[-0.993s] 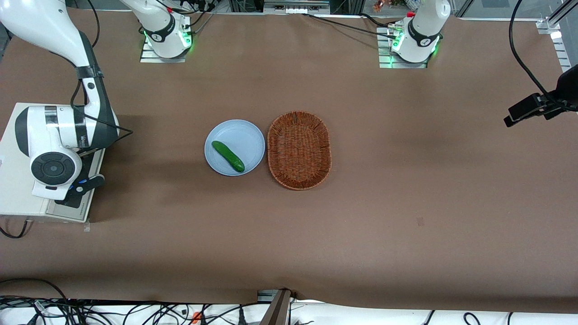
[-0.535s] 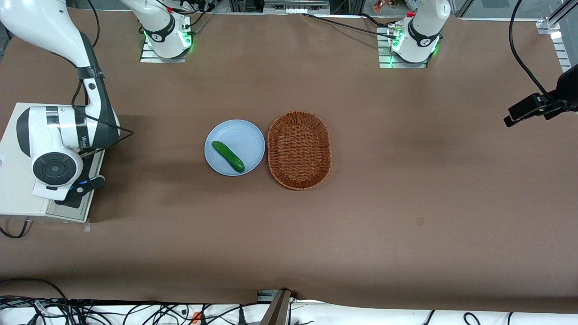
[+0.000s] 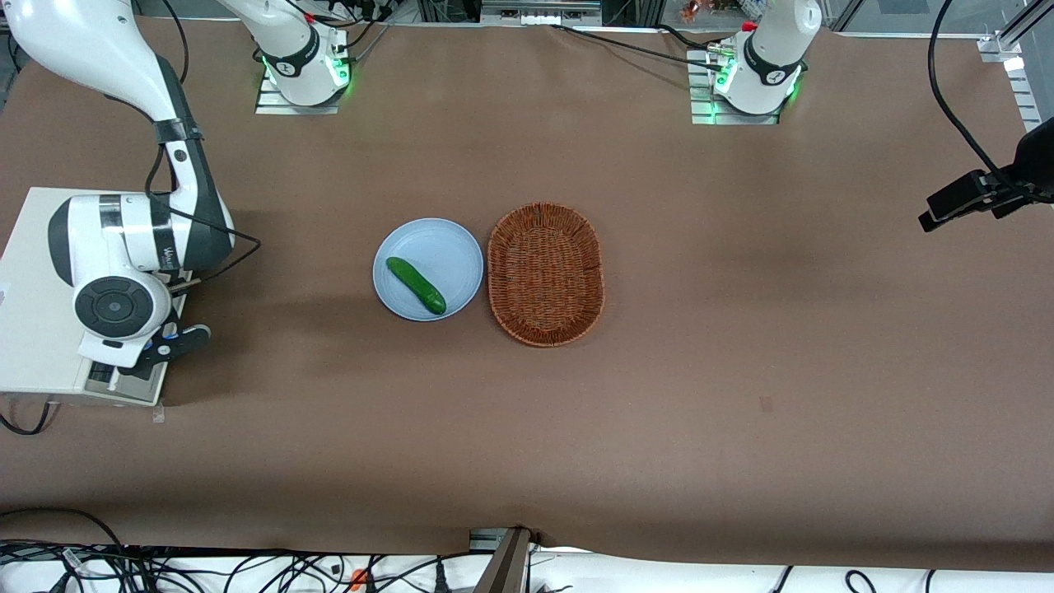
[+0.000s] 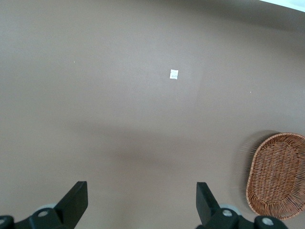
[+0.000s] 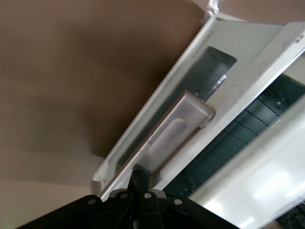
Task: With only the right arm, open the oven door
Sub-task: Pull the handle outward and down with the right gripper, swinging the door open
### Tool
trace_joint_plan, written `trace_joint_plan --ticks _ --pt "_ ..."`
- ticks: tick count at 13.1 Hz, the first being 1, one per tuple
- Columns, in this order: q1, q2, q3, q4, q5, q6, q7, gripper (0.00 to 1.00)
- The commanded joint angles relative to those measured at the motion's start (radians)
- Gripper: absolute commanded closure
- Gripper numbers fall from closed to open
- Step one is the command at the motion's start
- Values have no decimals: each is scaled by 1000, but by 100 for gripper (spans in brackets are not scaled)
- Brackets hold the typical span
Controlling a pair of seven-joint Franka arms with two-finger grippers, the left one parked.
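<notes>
The cream-white oven point(image 3: 29, 329) stands at the working arm's end of the table. The right arm point(image 3: 123, 247) hangs over its front. In the front view the black gripper point(image 3: 169, 344) with blue marks sits just above the oven door point(image 3: 123, 383), of which only a thin strip shows. In the right wrist view the oven door point(image 5: 248, 57) stands partly open, and the dark wire rack point(image 5: 243, 138) shows in the gap. The gripper point(image 5: 139, 179) has its fingers pressed together. Their tips rest against the door at the end of the silver bar handle point(image 5: 176, 129).
A blue plate point(image 3: 461, 247) with a green cucumber point(image 3: 416, 285) lies mid-table. A brown wicker basket point(image 3: 546, 272) is beside it and also shows in the left wrist view point(image 4: 279, 174). Bare brown tabletop point(image 3: 741, 371) surrounds them. Cables run along the table edge nearest the camera.
The right arm and gripper have shifted slightly toward the table's middle. Less of the door strip shows under the gripper.
</notes>
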Motion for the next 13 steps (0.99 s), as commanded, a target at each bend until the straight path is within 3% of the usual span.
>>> trace_joint_plan --ticks 1,5,8,13 --pt "-6 89 -5 18 58 77 33 100" --pt "-13 123 -5 16 77 128 35 100" --pt "-16 149 -5 16 143 149 35 100" --pt "-32 215 -6 16 183 205 35 100"
